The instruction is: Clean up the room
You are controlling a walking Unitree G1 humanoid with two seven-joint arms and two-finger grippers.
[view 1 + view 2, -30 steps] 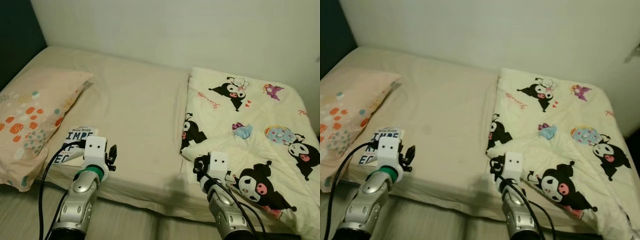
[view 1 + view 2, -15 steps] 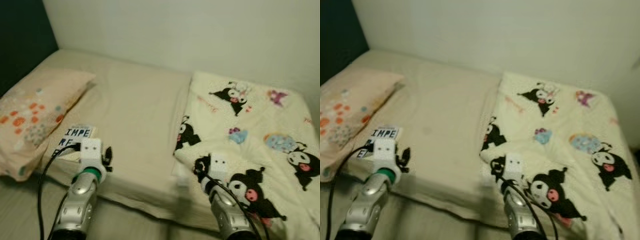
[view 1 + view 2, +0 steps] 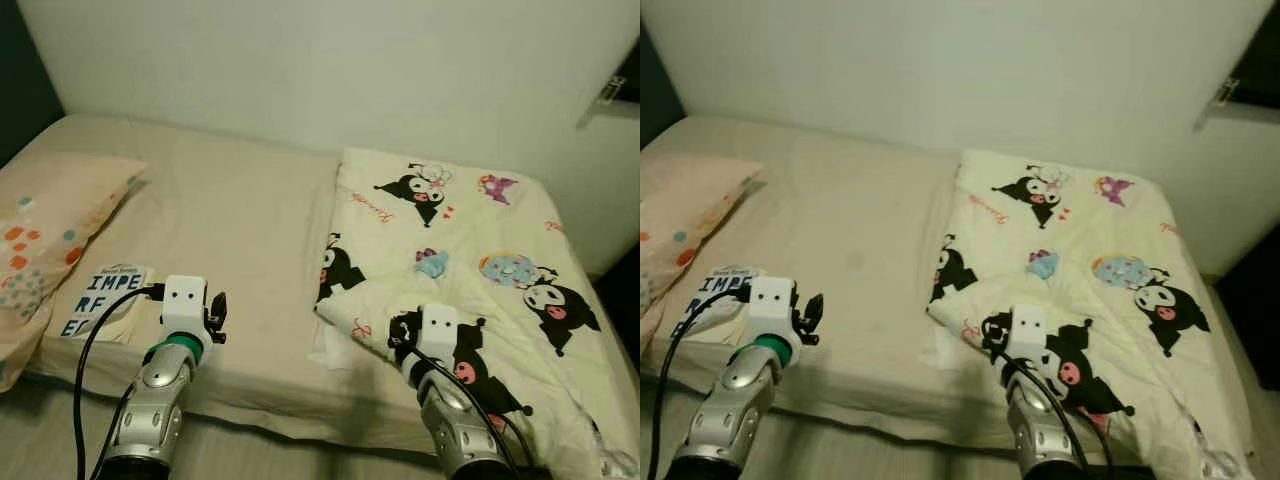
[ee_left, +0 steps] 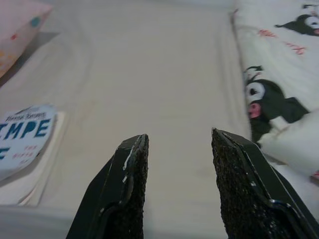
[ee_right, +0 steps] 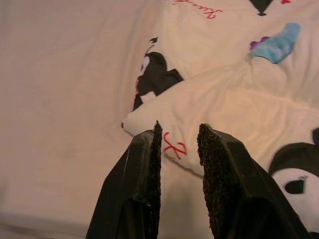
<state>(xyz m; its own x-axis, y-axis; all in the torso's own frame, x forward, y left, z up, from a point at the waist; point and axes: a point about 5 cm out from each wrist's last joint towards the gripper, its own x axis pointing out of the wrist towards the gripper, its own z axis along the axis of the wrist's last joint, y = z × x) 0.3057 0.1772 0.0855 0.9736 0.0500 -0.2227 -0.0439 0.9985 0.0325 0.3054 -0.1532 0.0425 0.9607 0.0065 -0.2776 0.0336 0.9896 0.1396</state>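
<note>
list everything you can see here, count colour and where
bed: one, beige sheet, against the white wall
pillow: one, peach with orange and teal spots, at the bed's left end
book: one, white cover with dark block letters, lying flat near the front edge beside the pillow
blanket: one, cream with black cartoon characters, spread over the bed's right half, its near corner folded back
window ledge: one, dark, upper right on the wall
left gripper: one, black fingers open, held over the bare sheet next to the book
right gripper: one, black fingers a narrow gap apart, pointed at the blanket's folded corner
</note>
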